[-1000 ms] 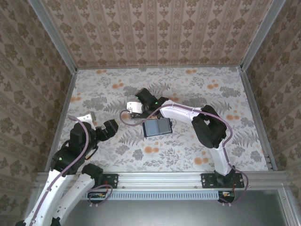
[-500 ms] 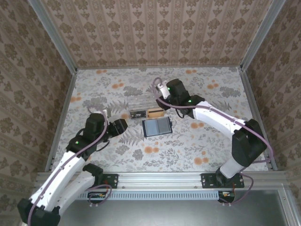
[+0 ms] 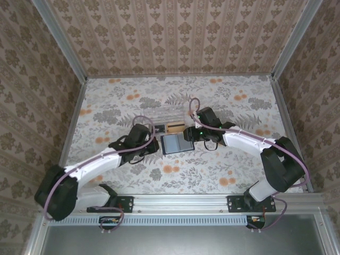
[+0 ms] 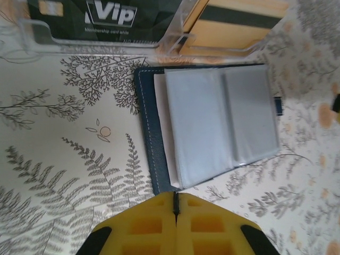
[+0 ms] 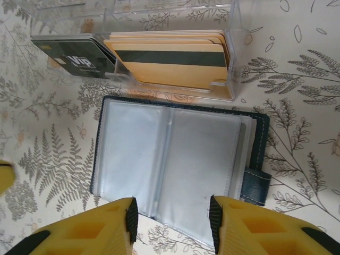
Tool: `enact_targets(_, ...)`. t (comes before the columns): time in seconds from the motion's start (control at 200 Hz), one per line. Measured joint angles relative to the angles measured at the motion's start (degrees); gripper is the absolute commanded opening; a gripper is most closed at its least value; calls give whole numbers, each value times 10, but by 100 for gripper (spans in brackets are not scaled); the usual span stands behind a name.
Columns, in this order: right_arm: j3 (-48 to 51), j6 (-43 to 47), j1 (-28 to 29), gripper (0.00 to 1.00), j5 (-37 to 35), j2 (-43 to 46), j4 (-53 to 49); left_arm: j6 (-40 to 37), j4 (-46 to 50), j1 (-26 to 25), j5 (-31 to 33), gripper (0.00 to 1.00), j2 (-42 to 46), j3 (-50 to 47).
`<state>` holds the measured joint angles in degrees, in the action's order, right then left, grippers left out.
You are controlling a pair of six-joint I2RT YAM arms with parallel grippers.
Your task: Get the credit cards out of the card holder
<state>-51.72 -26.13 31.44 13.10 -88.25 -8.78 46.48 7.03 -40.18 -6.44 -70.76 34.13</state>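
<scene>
So the left claw (image 4: 176, 204) is pinched fully shut on nothing, at 9 o'clock of the card holder (image 3: 177, 143). The right claw (image 5: 172, 212) is partway open and empty at its 3 o'clock. The holder lies open flat on the counter (image 3: 223, 106), and its sleeves look bare to me. The credit cards (image 5: 170, 71) sit in the clear box (image 5: 234, 53) at 12. My worry is that a shut claw can't pinch, so it just shoves the holder boxward.

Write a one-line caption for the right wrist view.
Right gripper, jaws open, poised at the open card holder; tan and dark credit cards sit in a clear box behind it.
</scene>
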Motion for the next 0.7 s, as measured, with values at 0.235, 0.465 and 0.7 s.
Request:
enact_targets(0.235, 2, -33, 0, 42, 26, -43, 36, 4, -58, -11, -2, 0, -88, 0)
enact_targets(0.465, 5, -43, 0, 42, 27, -66, 39, 7, -85, -18, -7, 0, -132, 0)
enact_targets(0.7, 8, -43, 0, 43, 19, -70, 39, 11, -99, -19, -10, 0, -150, 0)
